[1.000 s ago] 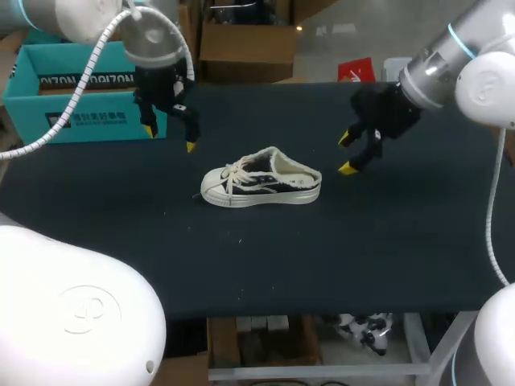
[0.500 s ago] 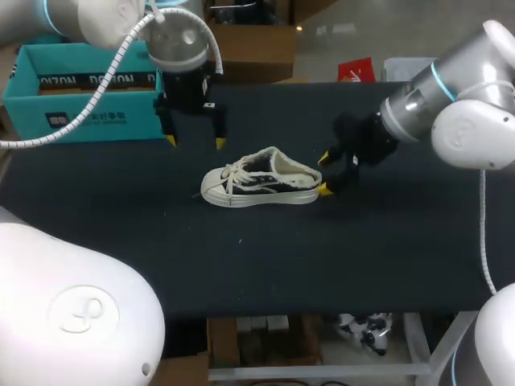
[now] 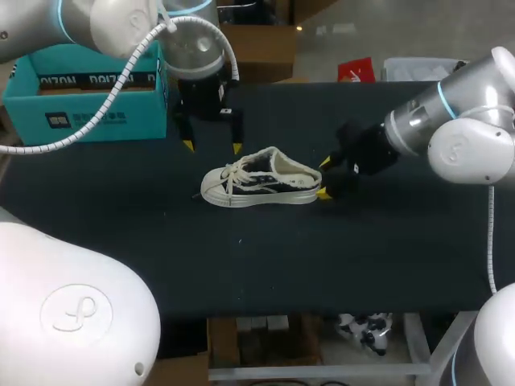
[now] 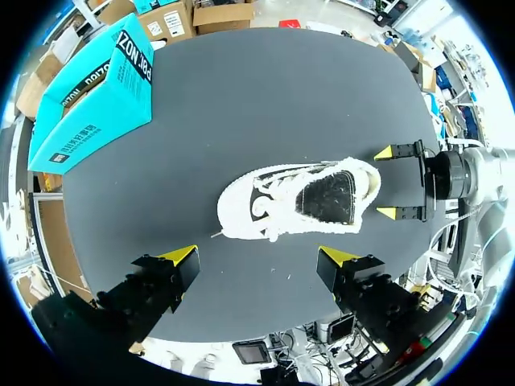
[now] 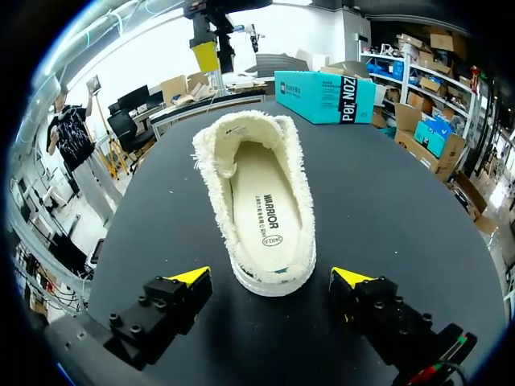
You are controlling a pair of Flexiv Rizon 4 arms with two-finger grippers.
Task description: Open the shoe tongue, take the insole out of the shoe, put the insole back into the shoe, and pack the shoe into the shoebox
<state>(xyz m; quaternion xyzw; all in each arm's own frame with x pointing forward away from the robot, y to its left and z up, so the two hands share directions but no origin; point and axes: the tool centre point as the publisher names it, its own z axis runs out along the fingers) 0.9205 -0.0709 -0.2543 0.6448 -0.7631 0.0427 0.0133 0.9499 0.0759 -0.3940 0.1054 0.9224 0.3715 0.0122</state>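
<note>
Head view: low cream-and-black canvas sneaker point(image 3: 261, 178) near the middle of the dark cloth-topped table point(image 3: 362, 249). Sits upright on its sole, toe toward the left arm's side, heel toward the right arm's. Teal cardboard shoebox point(image 3: 96, 121) well apart, at the far corner on the left arm's side.

Left gripper point(image 3: 213, 147) above the table just beyond the laced front, fingers spread wide, holding nothing. Right gripper point(image 3: 323, 178) low at the heel, fingers also wide, one yellow tip on each side. From the right wrist view, both tips clear of the rubber, so no hold yet.

Handling, by judgement:
- **Whole shoe:** looks light and likely to skid on the cloth under a push from one end only. Worth bracing at the heel during work on the front.
- **Upper and sole:** soft canvas upper with a frayed collar, probably collapsing under a pinch. Stiff rubber sole edge the surer place to clamp.
- **Laces and tongue:** white laces point(image 3: 232, 173) tied loosely over the black tongue point(image 5: 225, 161). Thin and floppy, by the look. Best pinched at its free upper edge and drawn toward the toe.
- **Insole:** cream printed insole point(image 5: 261, 213) flat inside, thin and bendy. Best lifted at its heel end, at the widest part of the opening.
</note>
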